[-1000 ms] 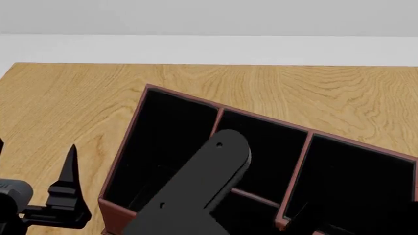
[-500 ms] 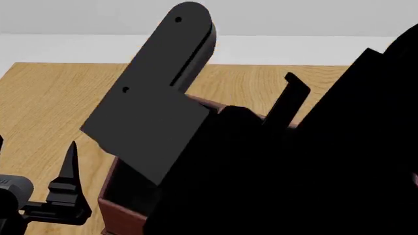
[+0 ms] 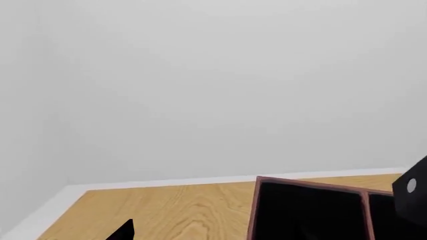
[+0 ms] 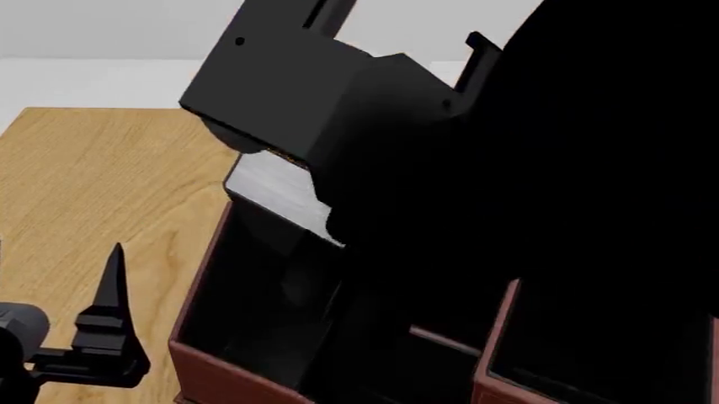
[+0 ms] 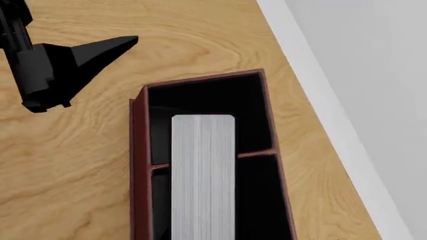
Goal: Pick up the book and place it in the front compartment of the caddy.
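Grey-faced book point(image 5: 203, 175) under right tool

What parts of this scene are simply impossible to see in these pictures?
- Right gripper: all but its fingertips out of the right wrist view; in the head view the black arm blocks it, so its jaws can't be judged.
- Book: its near end is cut off by the right wrist picture's edge.
- Caddy: the arm covers its back part in the head view.
- Left gripper: only partly in frame; open or shut is unclear.
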Controlling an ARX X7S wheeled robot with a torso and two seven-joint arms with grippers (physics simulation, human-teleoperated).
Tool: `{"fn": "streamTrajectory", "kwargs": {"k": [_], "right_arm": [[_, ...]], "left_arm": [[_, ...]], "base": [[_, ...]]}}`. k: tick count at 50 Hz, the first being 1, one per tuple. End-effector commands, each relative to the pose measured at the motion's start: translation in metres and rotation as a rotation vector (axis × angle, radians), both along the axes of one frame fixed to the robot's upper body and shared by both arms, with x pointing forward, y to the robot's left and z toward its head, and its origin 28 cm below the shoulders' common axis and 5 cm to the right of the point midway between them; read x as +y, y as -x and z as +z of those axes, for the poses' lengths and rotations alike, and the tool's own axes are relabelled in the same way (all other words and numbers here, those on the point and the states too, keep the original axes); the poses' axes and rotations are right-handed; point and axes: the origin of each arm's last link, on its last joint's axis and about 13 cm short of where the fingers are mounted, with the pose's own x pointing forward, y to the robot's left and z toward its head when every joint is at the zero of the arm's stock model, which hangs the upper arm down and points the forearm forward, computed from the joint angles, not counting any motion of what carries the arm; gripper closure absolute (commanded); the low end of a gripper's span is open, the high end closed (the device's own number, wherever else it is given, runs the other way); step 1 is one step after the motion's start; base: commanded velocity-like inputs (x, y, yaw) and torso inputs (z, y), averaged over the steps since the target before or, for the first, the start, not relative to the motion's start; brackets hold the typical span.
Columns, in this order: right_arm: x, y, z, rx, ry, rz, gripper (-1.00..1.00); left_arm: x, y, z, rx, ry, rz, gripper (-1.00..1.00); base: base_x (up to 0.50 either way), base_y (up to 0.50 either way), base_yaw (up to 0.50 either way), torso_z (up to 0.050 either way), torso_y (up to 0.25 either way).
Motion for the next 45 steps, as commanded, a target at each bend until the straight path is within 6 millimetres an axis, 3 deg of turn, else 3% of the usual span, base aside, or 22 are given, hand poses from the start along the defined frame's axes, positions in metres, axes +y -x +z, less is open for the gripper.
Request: {"fn": "streamTrajectory", "kwargs": {"k": [1, 21, 30, 45], "right_arm": [[-0.01, -0.028, 0.024, 0.003, 0.061, -0.006, 1.0], [-0.011, -0.083, 0.052, 0.066, 0.124, -0.011, 1.0], [-0.016, -0.103, 0.061, 0.114, 0.047, -0.05, 1.0], [-0.021, -0.125, 0.052, 0.176, 0.028, -0.086, 1.0]], "left_arm": [[0.001, 0.001, 0.001, -0.001, 0.0, 0.009, -1.0], [0.003, -0.001, -0.003, 0.01, 0.0, 0.016, -1.0], [0.003, -0.001, -0.002, 0.009, 0.003, 0.019, -1.0], [0.005, -0.003, -0.001, 0.006, -0.001, 0.026, -1.0]], "base": [[0.0, 0.0, 0.0, 0.0, 0.0], [0.0, 0.0, 0.0, 0.0, 0.001], [0.0, 0.0, 0.0, 0.0, 0.001], [0.0, 0.0, 0.0, 0.0, 0.001]]}}
